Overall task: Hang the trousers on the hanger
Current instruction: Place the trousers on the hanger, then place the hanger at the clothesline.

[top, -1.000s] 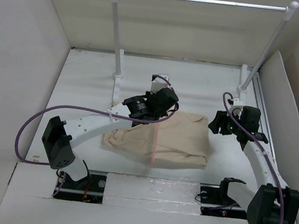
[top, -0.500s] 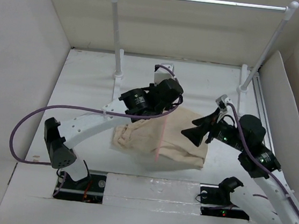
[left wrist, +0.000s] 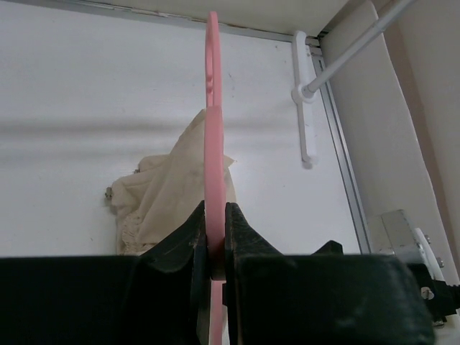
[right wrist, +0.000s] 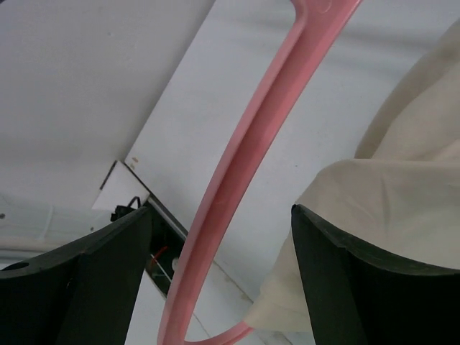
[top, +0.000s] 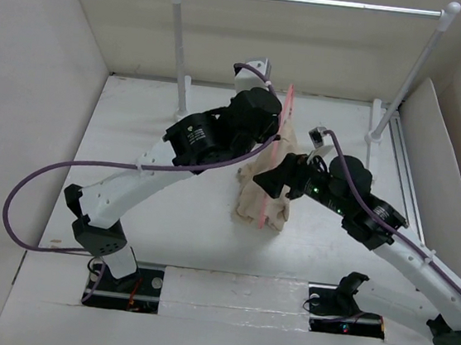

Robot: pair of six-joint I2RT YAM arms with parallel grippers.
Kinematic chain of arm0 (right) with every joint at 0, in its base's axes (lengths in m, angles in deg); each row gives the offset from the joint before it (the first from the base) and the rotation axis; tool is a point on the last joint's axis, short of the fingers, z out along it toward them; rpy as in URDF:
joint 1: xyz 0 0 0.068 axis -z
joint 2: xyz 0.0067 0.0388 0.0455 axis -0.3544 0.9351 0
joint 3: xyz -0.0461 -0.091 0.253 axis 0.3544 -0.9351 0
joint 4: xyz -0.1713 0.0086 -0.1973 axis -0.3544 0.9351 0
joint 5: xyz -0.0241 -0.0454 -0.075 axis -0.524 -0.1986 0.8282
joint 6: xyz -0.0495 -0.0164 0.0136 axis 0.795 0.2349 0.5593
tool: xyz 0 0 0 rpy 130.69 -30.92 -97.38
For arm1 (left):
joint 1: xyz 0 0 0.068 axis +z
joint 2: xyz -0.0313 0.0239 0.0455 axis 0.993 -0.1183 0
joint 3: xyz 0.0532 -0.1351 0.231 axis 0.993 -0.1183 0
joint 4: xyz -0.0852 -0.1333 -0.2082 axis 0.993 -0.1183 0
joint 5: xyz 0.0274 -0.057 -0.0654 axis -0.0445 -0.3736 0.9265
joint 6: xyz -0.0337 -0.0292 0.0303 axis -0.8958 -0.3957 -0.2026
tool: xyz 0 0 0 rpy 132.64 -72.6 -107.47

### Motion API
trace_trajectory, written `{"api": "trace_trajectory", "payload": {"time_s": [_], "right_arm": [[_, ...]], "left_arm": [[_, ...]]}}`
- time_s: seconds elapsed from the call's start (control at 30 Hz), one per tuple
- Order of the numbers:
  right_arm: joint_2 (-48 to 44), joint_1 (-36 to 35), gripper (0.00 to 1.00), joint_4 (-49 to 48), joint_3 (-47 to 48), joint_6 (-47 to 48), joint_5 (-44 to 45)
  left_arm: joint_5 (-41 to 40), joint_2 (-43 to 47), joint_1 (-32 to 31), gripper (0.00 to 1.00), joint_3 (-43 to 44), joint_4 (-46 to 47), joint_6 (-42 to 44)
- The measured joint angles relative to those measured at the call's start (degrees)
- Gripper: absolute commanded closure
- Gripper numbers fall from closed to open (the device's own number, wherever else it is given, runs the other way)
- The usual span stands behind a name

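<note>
top view: left pincer (top: 266, 135) raised over mid worktop (top: 134, 145), hanger (top: 275, 157) seen only as thin pink line, trousers (top: 260, 194) bunched along it. right pincer (top: 278, 182) at cloth, gap unreadable there.
left wrist view: left pincer (left wrist: 214, 215) clamped on hanger (left wrist: 213, 129), trousers (left wrist: 162, 194) draped beyond.
right wrist view: right pincer (right wrist: 221, 212) spread wide, hanger (right wrist: 244, 158) bar and trousers (right wrist: 388, 187) between fingers, contact unclear.
hanger ends cut off in right wrist view. whether cloth touched worktop, cannot tell.

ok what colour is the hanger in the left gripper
Salmon pink, clearest in the left wrist view, where the left gripper clamps the hanger.
</note>
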Motion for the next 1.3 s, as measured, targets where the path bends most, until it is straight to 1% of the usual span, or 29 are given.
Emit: {"api": "trace_trajectory", "payload": {"time_s": [0.03, 0.07, 0.17, 0.2, 0.3, 0.37, 0.43, 0.47, 0.53, 0.57, 0.6, 0.63, 0.7, 0.73, 0.8, 0.83, 0.87, 0.9, 0.93, 1.0, 1.07, 1.17, 1.23, 1.27, 1.3], "right_arm": [[-0.09, 0.00, 0.21, -0.31, 0.00, -0.81, 0.42], [-0.09, 0.00, 0.30, -0.81, -0.11, -1.55, 0.52], [-0.09, -0.85, 0.40, -2.86, -1.53, -3.85, 0.85], [-0.20, -1.66, 0.43, -4.09, -2.56, -4.76, 1.07], [-0.17, -3.93, 0.45, -7.23, -5.49, -7.58, 0.96], [0.02, -4.55, 0.58, -9.05, -7.02, -8.92, 0.15], [0.55, -4.81, 0.73, -10.34, -7.52, -10.38, -0.66], [0.70, -4.96, 0.84, -10.56, -7.56, -11.91, -0.61], [0.70, -4.87, 0.91, -10.64, -8.02, -15.23, 1.05], [0.70, -4.72, 0.97, -11.30, -8.15, -15.61, 1.60], [0.66, -4.76, 0.99, -12.11, -8.15, -15.72, 1.86], [0.52, -4.83, 1.00, -12.79, -8.15, -16.02, 2.03], [0.37, -4.81, 1.00, -13.33, -7.93, -16.61, 1.92], [0.44, -4.50, 1.00, -13.29, -7.54, -16.83, 1.64], [0.98, -3.56, 1.00, -13.05, -6.10, -17.11, 0.66], [1.53, -2.71, 1.00, -13.00, -5.01, -17.35, -0.24], [2.19, -1.64, 1.00, -12.96, -3.72, -17.62, -1.09], [2.91, -0.46, 1.00, -12.96, -2.27, -17.77, -1.79], [3.69, 0.96, 1.00, -13.03, -0.87, -17.88, -2.49], [5.14, 3.69, 1.00, -13.38, 1.62, -17.86, -3.58], [6.23, 6.38, 1.00, -14.03, 3.30, -17.90, -4.90], [8.37, 12.33, 1.00, -15.02, 5.97, -18.36, -8.31], [10.08, 17.20, 1.00, -15.26, 7.87, -18.97, -11.08], [10.27, 17.79, 1.00, -15.26, 8.07, -18.99, -11.32], [11.69, 21.94, 1.00, -15.52, 9.53, -19.58, -13.38]], "left_arm": [[0.07, -0.42, 0.00, 1.00, 0.81, -0.59, 0.17], [0.09, -0.85, 0.00, 1.00, 1.66, -1.18, 0.52], [0.31, -1.86, 0.02, 1.00, 3.41, -2.95, 1.20], [0.39, -2.25, 0.02, 1.00, 4.07, -3.41, 1.40], [0.76, -2.75, 0.02, 1.00, 4.76, -3.93, 1.64], [1.09, -2.75, 0.02, 1.00, 4.76, -4.07, 1.64], [1.29, -2.75, 0.02, 1.00, 4.76, -4.04, 1.73], [1.07, -2.75, 0.02, 1.00, 4.74, -3.87, 1.92], [0.55, -2.40, 0.09, 1.00, 4.74, -3.76, 2.16], [0.46, -2.19, 0.11, 1.00, 4.74, -3.58, 2.16], [0.46, -2.01, 0.11, 1.00, 4.74, -3.02, 2.16], [0.46, -1.79, 0.09, 0.95, 4.74, -2.40, 2.16], [0.42, -1.22, 0.11, 0.81, 4.59, -1.77, 2.32], [0.44, -0.68, 0.11, 0.66, 4.24, -1.01, 2.54], [0.31, 0.83, 0.13, 0.52, 3.26, 1.20, 3.04], [0.24, 1.86, 0.13, 0.40, 2.89, 2.38, 3.34], [0.20, 2.97, 0.28, 0.35, 2.69, 3.28, 3.87], [0.26, 4.17, 0.55, 0.20, 2.67, 4.26, 4.04], [0.35, 5.53, 0.87, 0.01, 2.67, 5.25, 4.57], [0.44, 7.98, 1.88, 0.01, 3.78, 5.97, 5.38], [0.31, 9.27, 2.71, 0.01, 7.13, 6.32, 5.97], [0.28, 11.93, 3.04, 0.01, 9.33, 7.48, 6.60], [0.33, 15.10, 3.04, 0.01, 7.10, 8.46, 6.69], [0.35, 16.96, 3.04, 0.01, 5.09, 8.52, 6.62], [0.31, 18.62, 3.04, 0.01, 3.17, 8.39, 6.54]]}}
